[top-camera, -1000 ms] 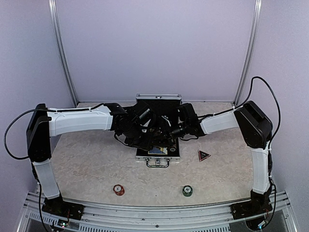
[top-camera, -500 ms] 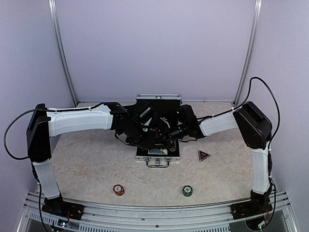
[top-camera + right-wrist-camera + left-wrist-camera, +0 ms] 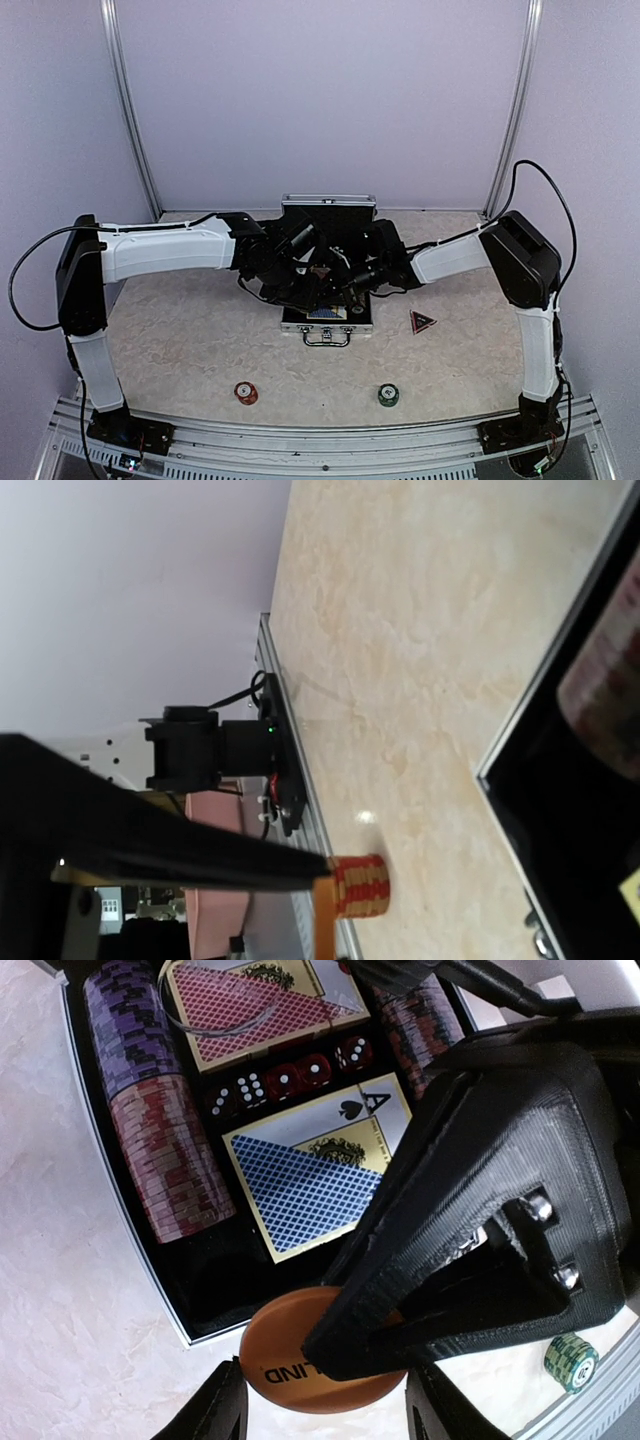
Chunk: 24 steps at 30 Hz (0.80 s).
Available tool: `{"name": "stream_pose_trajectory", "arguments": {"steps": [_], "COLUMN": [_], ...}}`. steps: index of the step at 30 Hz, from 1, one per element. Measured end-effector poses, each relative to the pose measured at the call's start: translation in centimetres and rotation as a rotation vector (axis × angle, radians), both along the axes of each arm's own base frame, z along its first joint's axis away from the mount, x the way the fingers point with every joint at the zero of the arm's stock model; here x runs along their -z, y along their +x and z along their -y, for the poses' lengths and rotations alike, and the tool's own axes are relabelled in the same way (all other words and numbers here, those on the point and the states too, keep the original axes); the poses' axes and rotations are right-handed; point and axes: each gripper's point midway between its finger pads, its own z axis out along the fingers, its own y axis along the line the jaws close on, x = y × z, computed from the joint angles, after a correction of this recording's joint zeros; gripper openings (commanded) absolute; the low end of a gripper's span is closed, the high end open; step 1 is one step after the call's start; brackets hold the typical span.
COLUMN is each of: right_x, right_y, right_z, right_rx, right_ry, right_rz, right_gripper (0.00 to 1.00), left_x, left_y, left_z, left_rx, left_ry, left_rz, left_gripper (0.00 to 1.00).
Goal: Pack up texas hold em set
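The silver case (image 3: 327,322) lies open at the table's middle with both grippers meeting above its near edge. In the left wrist view it holds a blue deck (image 3: 300,1185), a red deck (image 3: 250,1005), red dice (image 3: 285,1080) and chip stacks (image 3: 160,1150). An orange disc (image 3: 290,1365) lettered "BLIND" hangs just off the case rim (image 3: 150,1280). My left gripper (image 3: 325,1415) spans the disc's edges. My right gripper (image 3: 345,1345) is shut flat on the disc's faces. The right wrist view shows that disc edge-on (image 3: 325,915) at the right gripper (image 3: 322,875).
A red chip stack (image 3: 245,392) and a green chip stack (image 3: 388,395) stand near the front rail. The red-black triangle marker (image 3: 422,321) lies right of the case. The case lid (image 3: 328,208) stands upright behind the arms.
My right gripper has closed onto the orange disc that the left gripper holds, and the right arm has edged slightly left. The left arm is unchanged.
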Motion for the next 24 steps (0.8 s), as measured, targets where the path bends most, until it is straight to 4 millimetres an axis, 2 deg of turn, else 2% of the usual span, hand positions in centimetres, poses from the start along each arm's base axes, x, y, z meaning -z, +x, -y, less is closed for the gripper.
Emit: {"name": "stream_pose_trajectory", "arguments": {"steps": [4,11,13,16,19,24], "right_x": [0.0,0.2,0.4,0.3,-0.7,-4.2], "right_y": [0.0,-0.4,-0.4,-0.3,0.0,1.2], "right_z": [0.0,0.1,0.2,0.5,0.8,2.2], "right_rx": [-0.003,-0.023,-0.025,-0.015,0.005,0.070], "right_ry": [0.001,0.005,-0.005,-0.024,-0.038,-0.090], "right_rz": [0.006,0.031,0.043,0.083,0.164,0.429], "right_gripper": [0.00,0.00,0.00,0.00,0.00,0.00], "left_x": [0.1,0.1,0.0,-0.6,-2.5,-7.7], "left_y": [0.0,0.0,0.1,-0.1,-0.4,-0.5], "left_z": [0.0,-0.1,-0.2,-0.6,-1.4,-2.9], "left_rx": [0.000,0.001,-0.001,-0.007,-0.016,-0.042], "left_ry": [0.003,0.008,0.009,-0.002,-0.038,-0.155], "left_rz": [-0.002,0.002,0.007,0.020,0.045,0.130], "left_gripper": [0.55,0.86,0.98,0.99,0.99,0.99]}}
